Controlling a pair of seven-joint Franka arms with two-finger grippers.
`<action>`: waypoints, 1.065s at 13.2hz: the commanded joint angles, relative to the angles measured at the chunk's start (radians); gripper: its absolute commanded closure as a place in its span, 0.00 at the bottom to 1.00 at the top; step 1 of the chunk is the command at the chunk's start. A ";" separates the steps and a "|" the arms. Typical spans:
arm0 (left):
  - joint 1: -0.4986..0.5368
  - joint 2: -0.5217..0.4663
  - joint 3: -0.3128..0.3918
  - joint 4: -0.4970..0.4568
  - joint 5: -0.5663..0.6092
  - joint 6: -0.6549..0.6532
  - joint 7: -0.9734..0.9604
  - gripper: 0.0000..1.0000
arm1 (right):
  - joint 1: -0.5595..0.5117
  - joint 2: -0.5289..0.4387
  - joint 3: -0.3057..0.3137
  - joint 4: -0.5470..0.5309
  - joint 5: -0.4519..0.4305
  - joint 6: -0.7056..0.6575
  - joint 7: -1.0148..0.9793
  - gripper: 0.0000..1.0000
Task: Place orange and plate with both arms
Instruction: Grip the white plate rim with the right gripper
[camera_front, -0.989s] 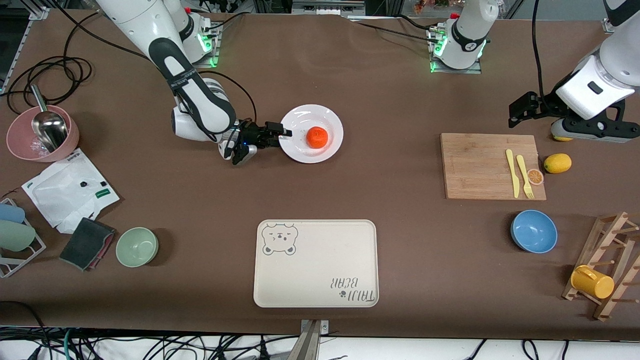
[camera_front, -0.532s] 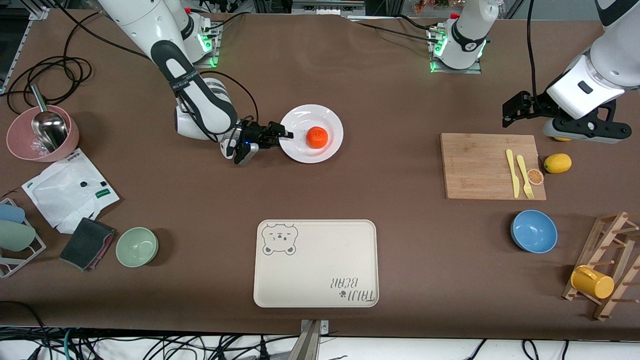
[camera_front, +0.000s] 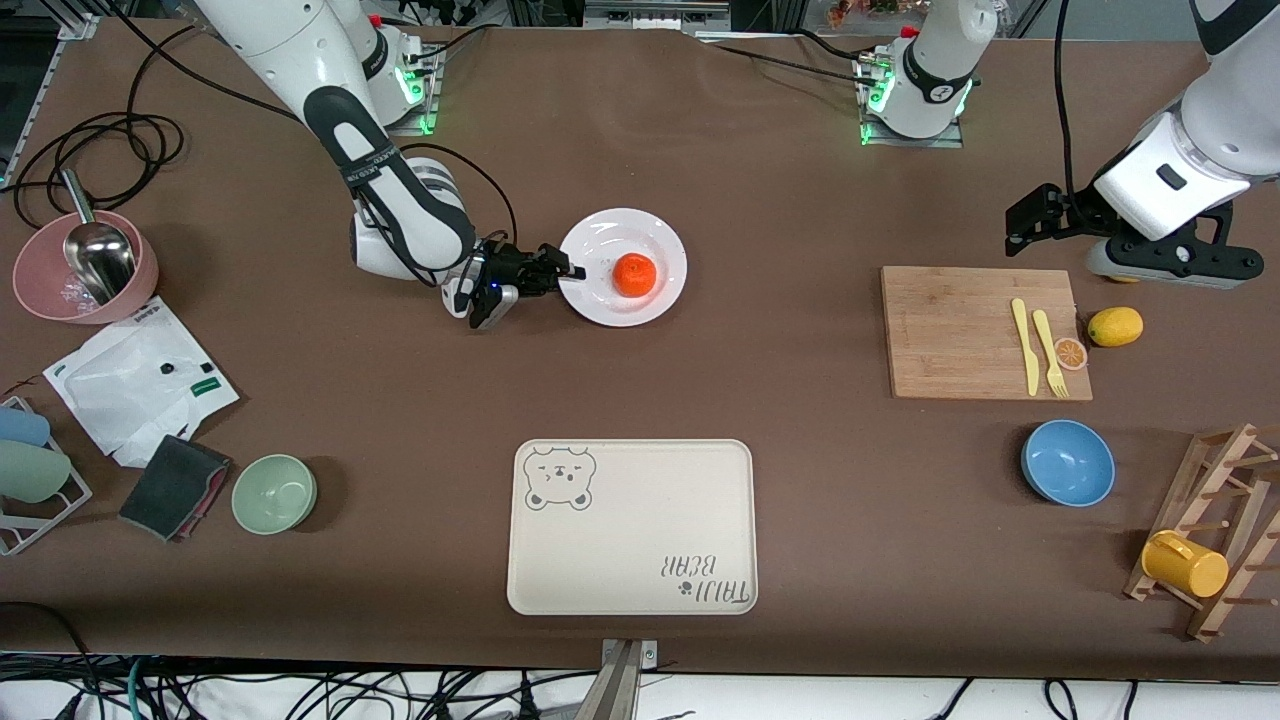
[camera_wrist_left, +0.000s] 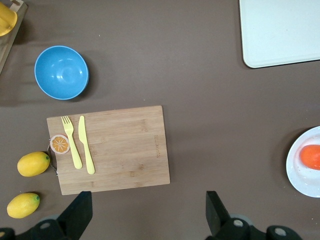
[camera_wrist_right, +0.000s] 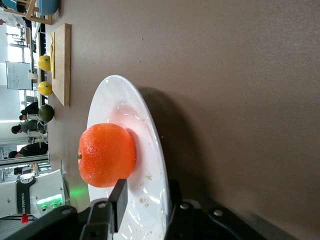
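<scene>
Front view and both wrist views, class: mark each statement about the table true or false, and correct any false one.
1. The orange sits on the plate. True.
2. The right gripper straddles the plate's rim. True.
3. The left gripper holds a lemon. False: it hangs open and empty above the cutting board.
4. The tray carries the plate. False: the plate is on the table, farther from the front camera.

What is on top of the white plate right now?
The orange sits on the plate. The right gripper straddles the rim, one finger above and one below; the plate's underside is hidden.
</scene>
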 joint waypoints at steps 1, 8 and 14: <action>0.005 0.018 0.005 0.037 -0.002 -0.021 0.005 0.00 | 0.000 0.009 0.009 -0.007 0.047 0.016 -0.071 0.76; 0.009 0.018 0.007 0.037 -0.003 -0.021 0.005 0.00 | 0.000 0.014 0.008 -0.007 0.053 0.016 -0.085 0.95; 0.009 0.018 0.007 0.037 -0.004 -0.021 0.004 0.00 | -0.002 0.018 0.006 -0.001 0.095 0.006 -0.061 1.00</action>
